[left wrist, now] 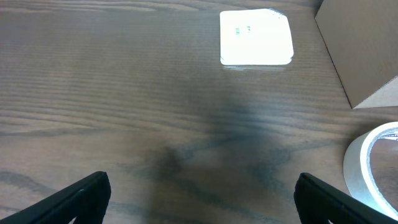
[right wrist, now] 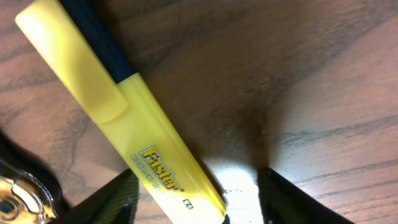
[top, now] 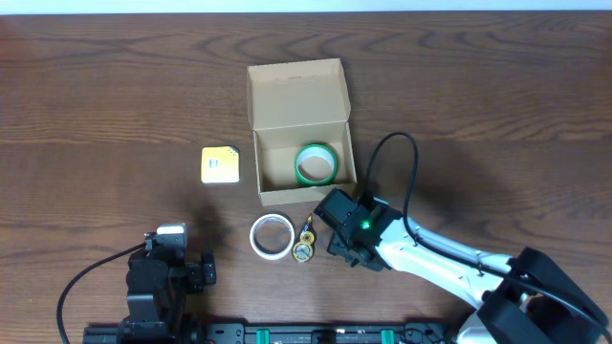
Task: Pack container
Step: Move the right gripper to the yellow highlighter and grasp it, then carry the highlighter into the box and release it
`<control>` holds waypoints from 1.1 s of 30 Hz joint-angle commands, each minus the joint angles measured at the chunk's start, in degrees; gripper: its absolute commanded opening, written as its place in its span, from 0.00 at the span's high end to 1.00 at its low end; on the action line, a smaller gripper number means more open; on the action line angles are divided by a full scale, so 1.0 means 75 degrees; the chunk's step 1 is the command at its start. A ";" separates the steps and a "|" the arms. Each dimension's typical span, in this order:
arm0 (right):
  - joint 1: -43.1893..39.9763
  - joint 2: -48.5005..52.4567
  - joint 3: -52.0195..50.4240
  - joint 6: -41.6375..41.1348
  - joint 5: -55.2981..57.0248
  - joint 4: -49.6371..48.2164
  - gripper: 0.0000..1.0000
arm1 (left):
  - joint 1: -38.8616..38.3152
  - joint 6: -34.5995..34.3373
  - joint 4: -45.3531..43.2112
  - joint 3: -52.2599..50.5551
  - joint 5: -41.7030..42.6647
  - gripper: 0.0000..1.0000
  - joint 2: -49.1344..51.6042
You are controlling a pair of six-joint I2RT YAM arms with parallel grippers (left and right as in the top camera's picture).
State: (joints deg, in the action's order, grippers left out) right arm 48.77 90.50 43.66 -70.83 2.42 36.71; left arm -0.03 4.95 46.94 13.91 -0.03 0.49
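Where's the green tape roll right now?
In the overhead view, the green tape roll lies inside the open container, toward its right wall, up the table from the white tape roll.

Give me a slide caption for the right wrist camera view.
Open right gripper straddling the end of a yellow highlighter on the wooden table.

Bright overhead light, soft shadows, slight glare

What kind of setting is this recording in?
Probably a robot test bench: a robot arm over a wood-grain table, an open cardboard container, and stationery laid out beside it: a yellow pad and white tape roll.
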 commanded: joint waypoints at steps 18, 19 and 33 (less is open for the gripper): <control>0.0108 -0.1445 0.0402 0.0160 0.0140 0.1754 0.99 | 0.0000 0.0172 0.0542 -0.0090 -0.0251 0.05 -0.0038; 0.0108 -0.1667 0.0417 0.0163 0.0172 0.1871 0.99 | 0.0000 0.0172 0.0542 -0.0090 -0.0251 0.04 -0.0038; -0.0286 -0.1807 0.3337 0.4581 0.1938 0.1737 0.99 | 0.0000 0.0172 0.0542 -0.0090 -0.0251 0.05 -0.0038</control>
State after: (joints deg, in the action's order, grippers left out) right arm 48.03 72.60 66.54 -45.91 14.04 50.57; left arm -0.03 4.93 46.94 13.91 -0.03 0.49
